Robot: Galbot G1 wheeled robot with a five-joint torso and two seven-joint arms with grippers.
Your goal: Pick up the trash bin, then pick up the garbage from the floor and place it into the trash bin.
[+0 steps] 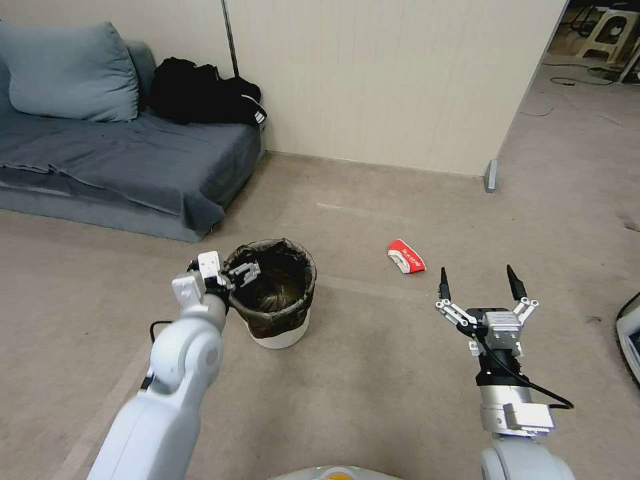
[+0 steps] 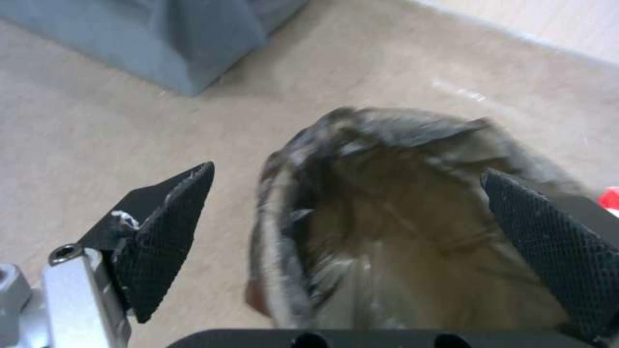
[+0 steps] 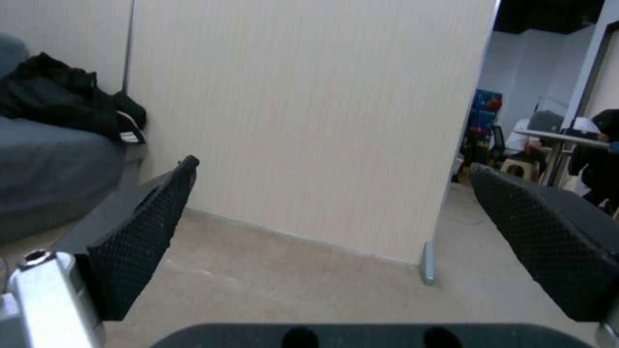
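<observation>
Left tool [image 1: 230, 277]: spread wide at the near-left rim of the trash bin [image 1: 283, 333], one finger [image 2: 164, 241] outside the rim and the other [image 2: 554, 251] over the bag-lined mouth; whether it touches the liner cannot be told. The bin stands upright on the floor [image 1: 373, 373]. Right tool [image 1: 480, 283]: fingers spread wide, holding nothing, raised above bare floor on the right, well apart from the bin. Beyond it a red-and-white wrapper [image 1: 406, 257] lies flat on the floor, with open carpet all around. Farther off, a grey sofa [image 1: 120, 167] bounds the left side and a pale partition wall [image 1: 373, 80] closes the back, its edge leaving a passage on the right.
</observation>
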